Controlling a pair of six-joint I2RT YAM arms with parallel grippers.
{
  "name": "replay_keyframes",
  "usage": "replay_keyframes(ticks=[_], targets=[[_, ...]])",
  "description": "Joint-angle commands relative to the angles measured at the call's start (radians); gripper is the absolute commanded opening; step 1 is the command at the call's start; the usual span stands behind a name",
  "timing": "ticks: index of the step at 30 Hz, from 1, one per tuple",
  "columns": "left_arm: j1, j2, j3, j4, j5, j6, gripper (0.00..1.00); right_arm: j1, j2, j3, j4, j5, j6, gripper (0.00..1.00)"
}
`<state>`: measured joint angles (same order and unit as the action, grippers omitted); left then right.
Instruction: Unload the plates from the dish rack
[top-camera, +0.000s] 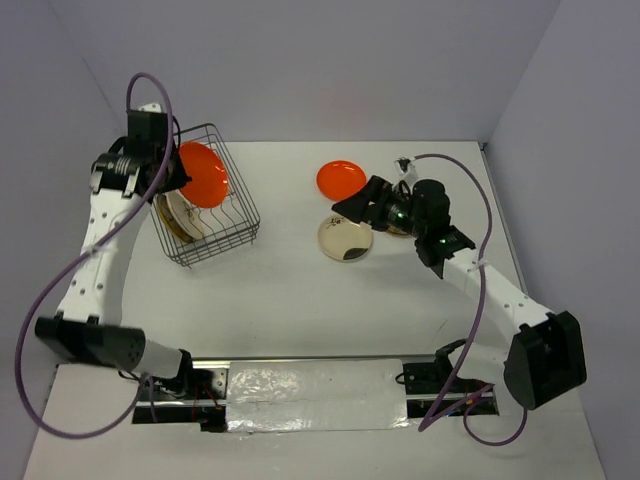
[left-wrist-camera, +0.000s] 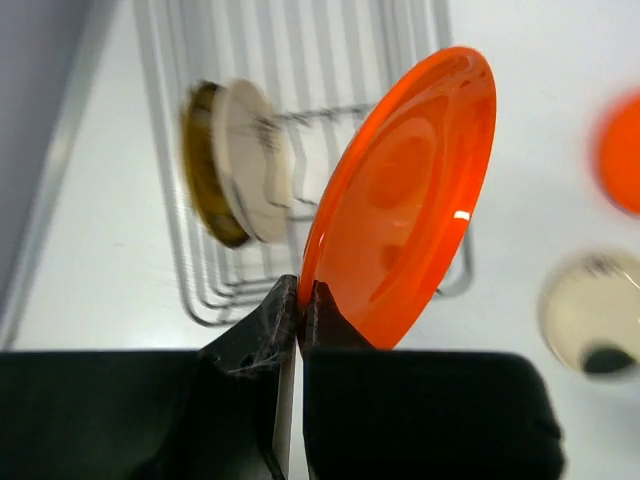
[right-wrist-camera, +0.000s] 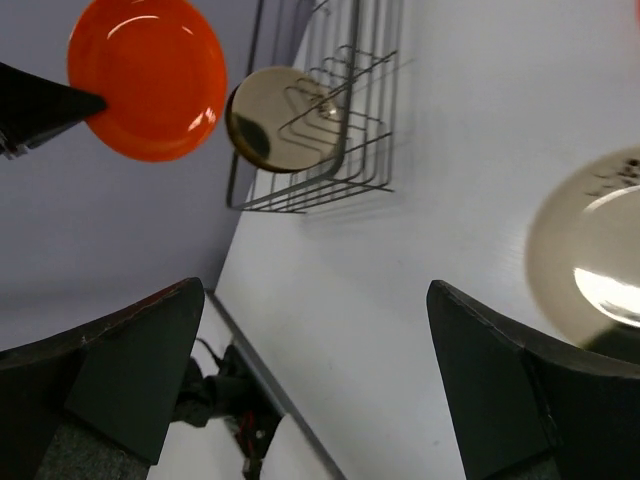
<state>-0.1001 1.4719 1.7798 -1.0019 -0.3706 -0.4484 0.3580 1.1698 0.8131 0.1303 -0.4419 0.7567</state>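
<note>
Orange plate (left-wrist-camera: 405, 200) | rim clamped in left end effector (left-wrist-camera: 300, 292), upright above dish rack (top-camera: 220, 245) | right end effector (right-wrist-camera: 313, 290) spread wide, empty

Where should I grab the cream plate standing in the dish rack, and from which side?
Pinch the upper rim of the cream plate, coming straight down from above. It stands on edge in the dish rack, whose wire walls likely block the sides.
</note>
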Motion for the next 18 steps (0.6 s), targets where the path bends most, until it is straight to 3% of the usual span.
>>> replay_keyframes(ticks=[1,8,13,14,16,17,18], targets=[[-0.012,-0.131,-0.167,0.166,0.350,0.019,0.00,0.088,0.083,0.110,0.180,-0.129,0.027,1.00],[-0.013,-0.272,-0.353,0.411,0.879,-0.068,0.00,0.180,0.240,0.305,0.084,-0.026,-0.036,0.98],[-0.013,-0.275,-0.433,0.516,1.030,-0.122,0.00,0.193,0.310,0.301,0.176,-0.090,0.027,0.80],[-0.013,-0.271,-0.453,0.525,1.053,-0.125,0.00,0.197,0.317,0.299,0.180,-0.092,0.036,0.67],[-0.013,-0.262,-0.471,0.545,1.061,-0.134,0.00,0.199,0.326,0.298,0.186,-0.090,0.033,0.51],[-0.013,-0.260,-0.483,0.552,1.053,-0.139,0.05,0.202,0.326,0.296,0.187,-0.090,0.029,0.17],[-0.013,-0.259,-0.484,0.548,1.035,-0.139,0.10,0.202,0.324,0.297,0.183,-0.084,0.027,0.04]])
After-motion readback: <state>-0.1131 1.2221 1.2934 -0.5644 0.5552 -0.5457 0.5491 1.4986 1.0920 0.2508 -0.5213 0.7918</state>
